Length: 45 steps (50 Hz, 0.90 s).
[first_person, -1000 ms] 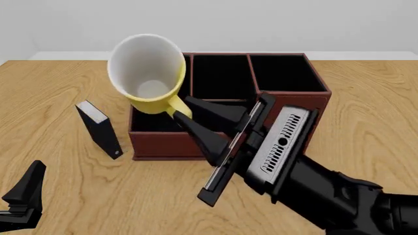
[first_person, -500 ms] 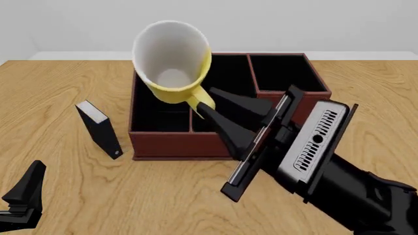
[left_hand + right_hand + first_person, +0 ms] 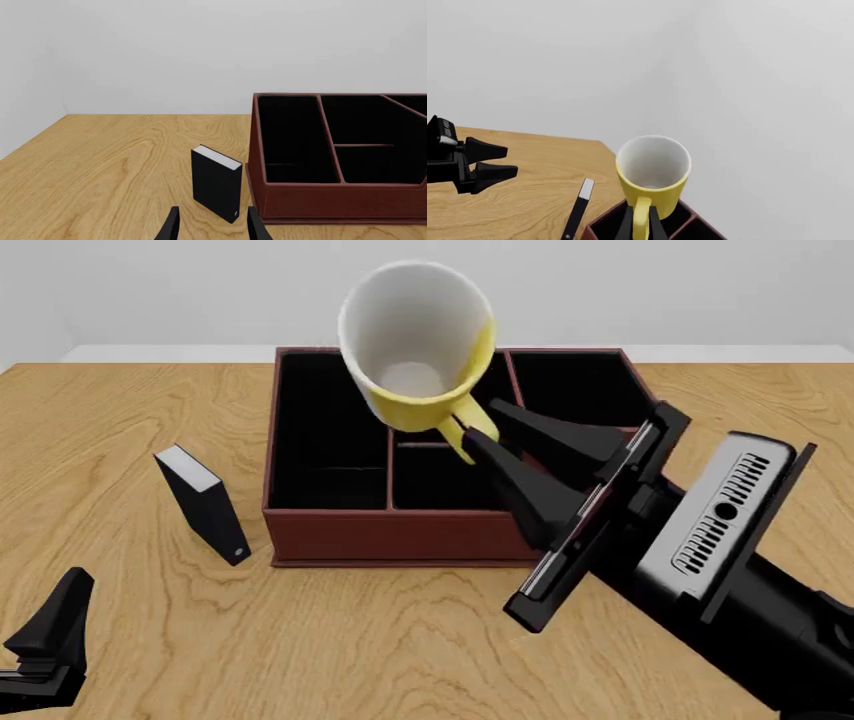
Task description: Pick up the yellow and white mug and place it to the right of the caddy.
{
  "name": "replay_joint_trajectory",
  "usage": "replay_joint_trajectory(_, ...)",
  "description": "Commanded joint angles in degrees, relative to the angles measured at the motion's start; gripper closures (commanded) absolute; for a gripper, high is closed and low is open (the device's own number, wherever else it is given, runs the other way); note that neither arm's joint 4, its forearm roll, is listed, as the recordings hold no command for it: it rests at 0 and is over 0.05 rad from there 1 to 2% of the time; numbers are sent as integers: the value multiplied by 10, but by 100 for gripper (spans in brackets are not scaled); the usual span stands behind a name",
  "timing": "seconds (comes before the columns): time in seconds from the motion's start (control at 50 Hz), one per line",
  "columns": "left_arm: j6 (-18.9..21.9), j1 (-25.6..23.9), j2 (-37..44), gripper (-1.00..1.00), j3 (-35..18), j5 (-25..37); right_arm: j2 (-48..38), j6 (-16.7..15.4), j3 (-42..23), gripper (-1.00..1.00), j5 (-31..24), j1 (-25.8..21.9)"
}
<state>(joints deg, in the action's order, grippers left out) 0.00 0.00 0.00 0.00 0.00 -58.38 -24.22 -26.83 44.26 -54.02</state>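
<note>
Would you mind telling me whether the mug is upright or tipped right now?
Tipped. The mug hangs by its handle from the right gripper above the caddy, its white inside facing the front camera.

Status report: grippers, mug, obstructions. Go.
Right gripper shut on yellow and white mug by its handle, airborne over reddish-brown leather-like caddy. Left gripper open, low, idle. Small black book-like box left of caddy, off route.

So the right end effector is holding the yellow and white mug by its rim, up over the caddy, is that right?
Not by its rim. The right end effector grips the yellow and white mug by its handle, as the front view shows. The mug is indeed held above the caddy.
</note>
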Motion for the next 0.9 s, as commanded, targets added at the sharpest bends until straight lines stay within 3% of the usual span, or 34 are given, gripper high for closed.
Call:
replay_joint_trajectory(0.02, 0, 0, 0, -100, 0, 0, 28, 5, 9, 100, -13, 19)
replay_joint_trajectory(0.9, 0, 0, 0, -100, 0, 0, 120, 7, 35, 100, -69, 84)
